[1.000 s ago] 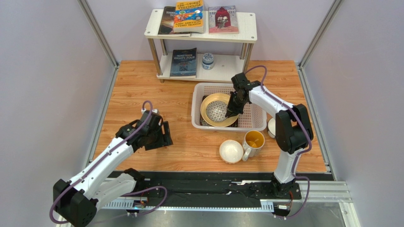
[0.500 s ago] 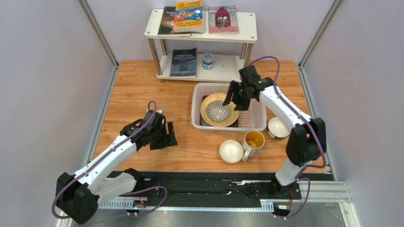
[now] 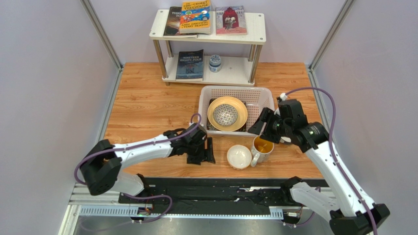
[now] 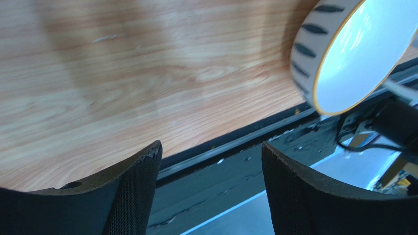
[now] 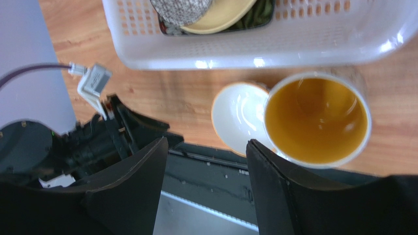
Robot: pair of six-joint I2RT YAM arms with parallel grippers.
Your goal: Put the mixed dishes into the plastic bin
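Note:
The plastic bin (image 3: 255, 95) (image 5: 255, 46) holds a round yellow plate (image 3: 238, 111) (image 5: 223, 17) over a dark plate, with a grey-patterned bowl (image 3: 225, 115) (image 5: 181, 10) in the yellow plate. On the table in front stand a white bowl (image 3: 239, 156) (image 4: 353, 54) (image 5: 239, 116) and a yellow-inside mug (image 3: 263, 146) (image 5: 316, 120), side by side. My right gripper (image 3: 263, 128) (image 5: 206, 142) hangs open and empty above the mug and the bin's front right corner. Just left of the white bowl, my left gripper (image 3: 203, 154) (image 4: 211, 147) is low, open and empty.
A white two-level shelf (image 3: 255, 34) with books stands behind the bin, with a small blue-and-white jar (image 3: 215, 62) on its lower level. The table's front edge with a black rail (image 3: 221, 188) runs close to the bowl and mug. Grey walls close both sides.
My right gripper opened, leaving the grey-patterned bowl in the yellow plate, then rose and drew back over the mug. My left arm swung right, up to the white bowl.

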